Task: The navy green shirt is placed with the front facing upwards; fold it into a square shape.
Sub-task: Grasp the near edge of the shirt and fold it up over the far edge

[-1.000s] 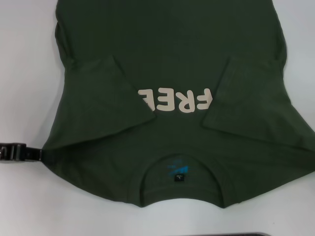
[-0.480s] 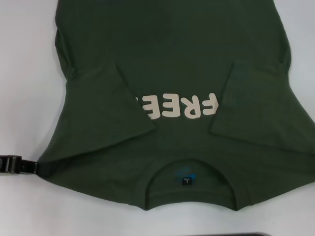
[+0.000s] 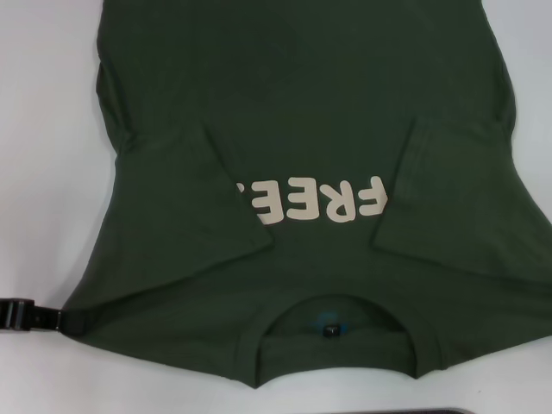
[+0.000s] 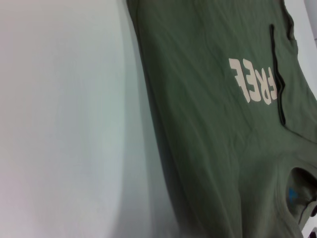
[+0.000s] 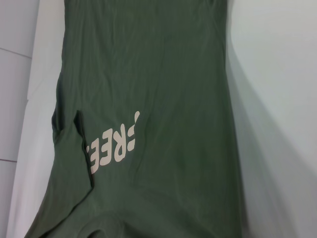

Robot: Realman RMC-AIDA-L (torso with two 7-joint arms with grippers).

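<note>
Shirt (image 3: 302,95) lies front-up on the white desk (image 3: 43,129), collar nearest the robot, hem running off the far edge of the head view. Both sleeves are folded inward over the chest: left sleeve (image 3: 185,203) covers the end of the cream lettering (image 3: 315,200), right sleeve (image 3: 448,203) sits just beside its other end. Inside the collar (image 3: 332,332) a small dark label shows over a blue print.

Left gripper (image 3: 47,317) is at the shirt's near left corner, a black part poking out from under the fabric edge, touching it; its fingers are pinching cloth. Right gripper not seen in any view.

Left wrist view shows the shirt (image 4: 223,124) from its left side with a wide strip of bare desk (image 4: 64,124) and the collar opening. Right wrist view shows the shirt (image 5: 158,74) with the lettering (image 5: 111,144) partly under a sleeve edge, plus bare desk (image 5: 277,74) that the head view cuts off.
</note>
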